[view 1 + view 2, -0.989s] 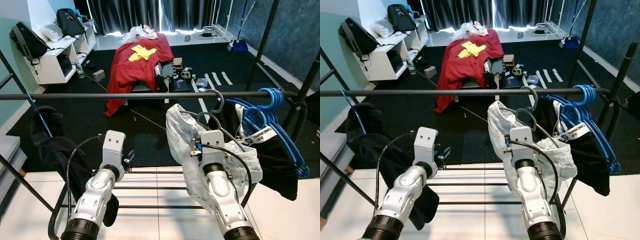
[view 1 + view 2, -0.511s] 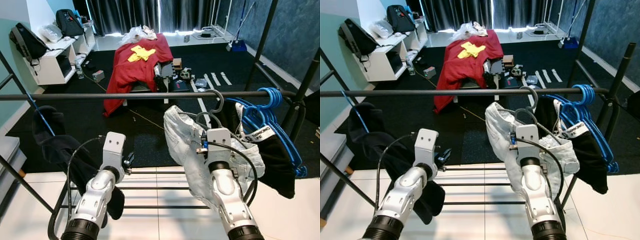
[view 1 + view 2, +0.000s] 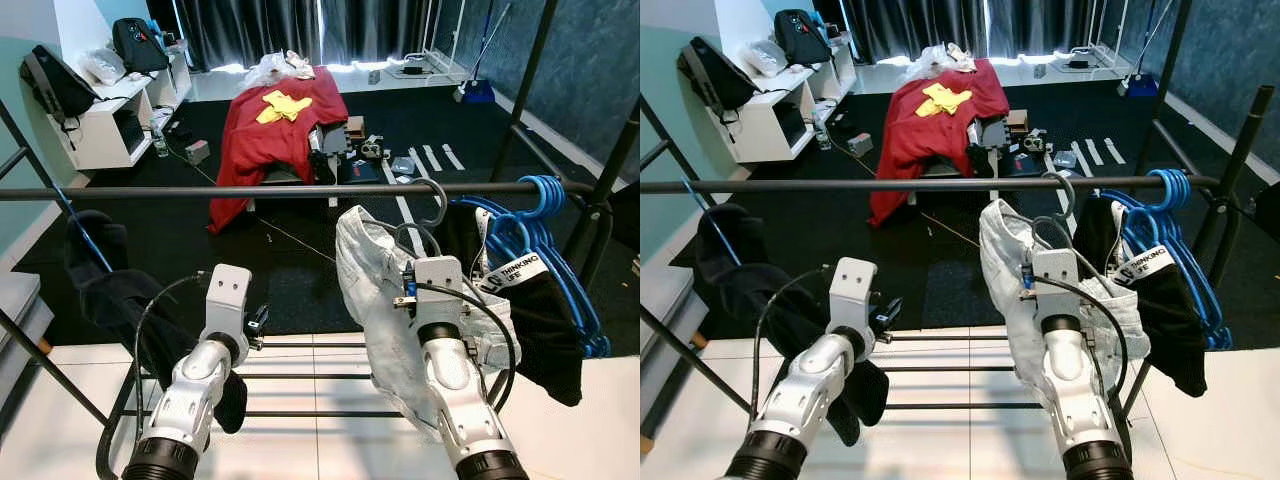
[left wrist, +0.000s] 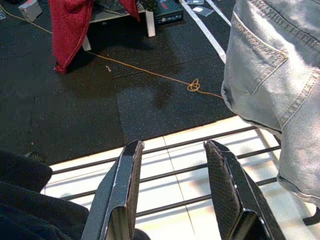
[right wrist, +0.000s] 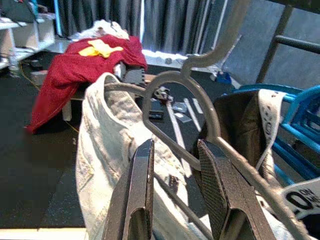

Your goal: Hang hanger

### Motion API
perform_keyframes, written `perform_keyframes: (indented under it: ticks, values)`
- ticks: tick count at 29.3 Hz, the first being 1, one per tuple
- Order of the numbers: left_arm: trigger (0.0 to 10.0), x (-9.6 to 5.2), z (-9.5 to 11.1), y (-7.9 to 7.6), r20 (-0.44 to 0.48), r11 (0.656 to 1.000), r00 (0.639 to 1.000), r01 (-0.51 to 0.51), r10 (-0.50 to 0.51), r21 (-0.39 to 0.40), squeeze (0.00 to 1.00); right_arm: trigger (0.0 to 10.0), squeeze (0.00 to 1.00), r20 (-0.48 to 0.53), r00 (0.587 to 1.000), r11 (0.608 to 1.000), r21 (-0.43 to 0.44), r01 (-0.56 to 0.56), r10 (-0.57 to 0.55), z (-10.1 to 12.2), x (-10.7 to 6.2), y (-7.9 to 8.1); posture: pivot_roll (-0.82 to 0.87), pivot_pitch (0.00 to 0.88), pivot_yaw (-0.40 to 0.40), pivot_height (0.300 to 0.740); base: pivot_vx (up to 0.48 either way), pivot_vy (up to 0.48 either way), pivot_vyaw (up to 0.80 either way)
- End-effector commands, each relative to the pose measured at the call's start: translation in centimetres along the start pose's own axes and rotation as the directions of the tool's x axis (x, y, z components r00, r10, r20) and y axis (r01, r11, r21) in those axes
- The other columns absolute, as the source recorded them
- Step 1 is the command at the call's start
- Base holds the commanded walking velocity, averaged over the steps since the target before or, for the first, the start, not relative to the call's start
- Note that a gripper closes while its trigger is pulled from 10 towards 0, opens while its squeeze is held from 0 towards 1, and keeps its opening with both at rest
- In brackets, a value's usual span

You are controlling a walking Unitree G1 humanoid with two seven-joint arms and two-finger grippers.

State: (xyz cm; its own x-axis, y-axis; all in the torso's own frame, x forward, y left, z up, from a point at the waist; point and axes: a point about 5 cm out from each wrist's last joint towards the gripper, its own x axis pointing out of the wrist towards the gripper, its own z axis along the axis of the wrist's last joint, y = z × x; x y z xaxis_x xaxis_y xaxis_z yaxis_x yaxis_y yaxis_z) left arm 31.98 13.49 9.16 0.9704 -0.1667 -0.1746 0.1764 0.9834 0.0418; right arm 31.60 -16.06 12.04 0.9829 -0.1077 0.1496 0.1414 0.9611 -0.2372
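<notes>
A grey wire hanger (image 3: pixel 436 207) carrying pale denim jeans (image 3: pixel 375 290) has its hook over the black clothes rail (image 3: pixel 200 192). My right gripper (image 5: pixel 175 145) is just below the hook. It is open, with the hanger's sloping wire (image 5: pixel 172 145) passing between its two fingers (image 5: pixel 140 195). My left gripper (image 4: pixel 173 147) is lower and to the left, over the rack's bottom bars (image 3: pixel 300 378). It is open and holds nothing. The jeans hang to its right in the left wrist view (image 4: pixel 280 90).
Several blue hangers (image 3: pixel 540 200) and a black garment with a white label (image 3: pixel 545 330) crowd the rail's right end. A dark garment (image 3: pixel 105 290) hangs at the left. Beyond the rack are a low table under a red cloth (image 3: pixel 275 125), floor clutter and white shelves (image 3: pixel 100 135).
My right arm has shifted a little to the right, and the jeans on the hanger have swung with it. The black garment at the right is swaying. My left arm has barely moved.
</notes>
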Motion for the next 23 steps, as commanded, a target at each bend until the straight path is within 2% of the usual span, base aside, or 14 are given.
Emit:
perform_keyframes:
  ticks: [1,7,20,21,22,23]
  values:
    - [10.0,-0.1,-0.3,0.6,-0.016,0.999,1.000,-0.007,0.007,0.032,0.00,10.0,0.00,-0.014,1.000,0.999,-0.027,0.024,-0.024,-0.1,0.0,-0.3,0.03,0.023,0.049,0.740,0.000,0.000,0.00]
    - [10.0,-0.2,-0.3,0.5,-0.018,1.000,1.000,-0.006,0.007,0.026,0.00,10.0,0.00,-0.017,0.998,0.995,-0.079,0.053,-0.055,-0.2,0.2,-0.8,0.02,0.026,0.053,0.740,0.000,0.000,0.00]
    - [10.0,0.1,0.2,0.7,-0.011,1.000,1.000,-0.008,0.008,0.018,0.00,10.0,0.00,-0.024,0.995,0.993,-0.061,0.100,-0.101,0.2,0.8,-1.8,0.02,0.036,0.060,0.740,0.000,0.000,0.00]
    - [10.0,0.1,0.1,0.6,-0.012,1.000,1.000,-0.007,0.007,0.018,0.00,10.0,0.07,-0.020,0.994,0.992,-0.063,0.106,-0.107,0.3,0.8,-2.0,0.02,0.037,0.060,0.740,0.000,0.000,0.00]
    - [10.0,0.1,0.1,0.6,-0.012,1.000,1.000,-0.007,0.007,0.018,0.00,10.0,0.07,-0.020,0.994,0.992,-0.063,0.106,-0.107,0.3,0.8,-2.0,0.02,0.037,0.060,0.740,0.000,0.000,0.00]
    - [10.0,0.1,0.1,0.5,-0.013,1.000,1.000,-0.004,0.004,0.015,0.00,10.0,1.00,-0.008,0.994,0.992,-0.063,0.107,-0.108,0.6,0.8,-2.1,0.01,0.039,0.061,0.740,0.000,0.000,0.00]
